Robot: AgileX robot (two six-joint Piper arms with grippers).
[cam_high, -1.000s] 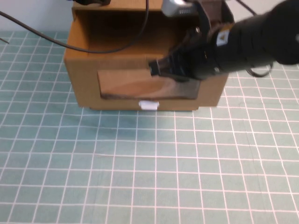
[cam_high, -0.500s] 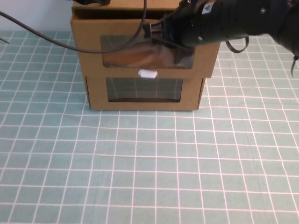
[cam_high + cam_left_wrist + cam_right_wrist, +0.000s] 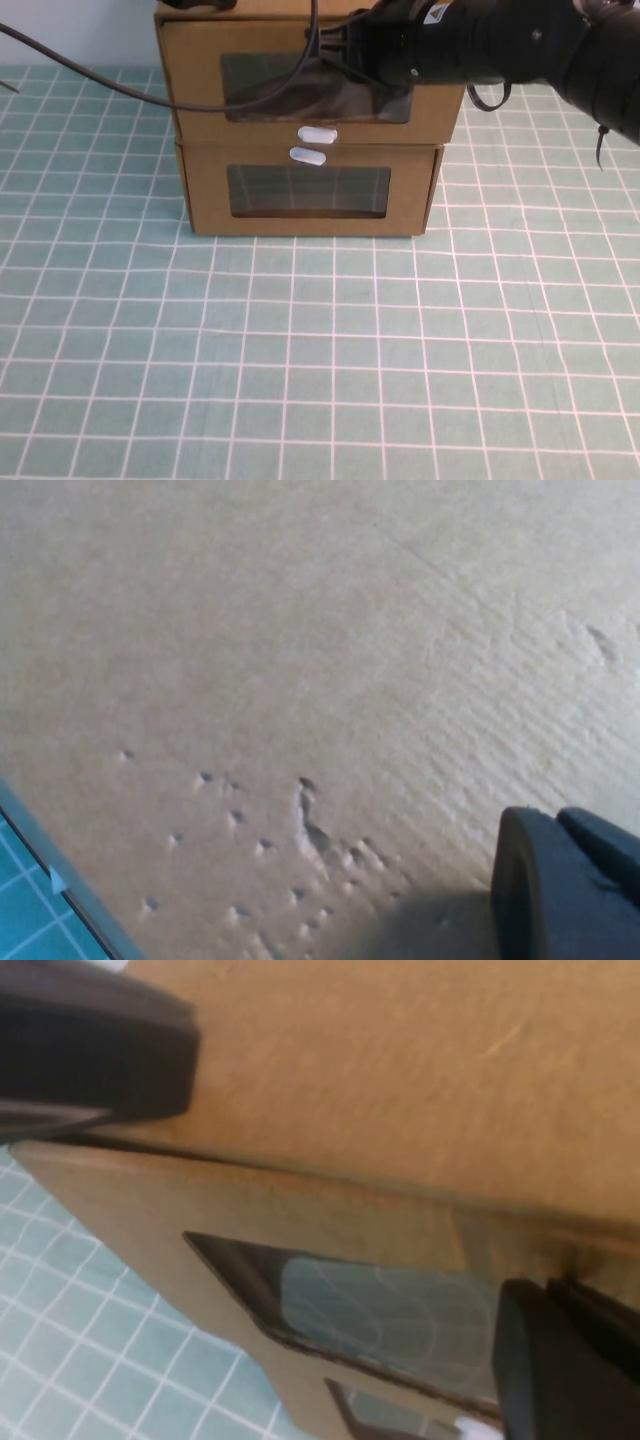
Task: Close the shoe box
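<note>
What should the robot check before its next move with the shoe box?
1. Shoe box drawer pushed in: ok, no gap shows at the front.
2. Right gripper closed, by the box's window: ok.
3. Left gripper close to cardboard, clear of the box: cannot tell.
4. Lower box sitting straight underneath: ok.
5. Cable hanging across the shoe box front: not ok, it might snag.

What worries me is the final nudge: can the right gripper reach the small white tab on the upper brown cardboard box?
Probably yes: the right gripper hangs closed at the windowed front of the brown cardboard shoe box, above its small white tab, nothing between. The left gripper sits close over bare cardboard.
</note>
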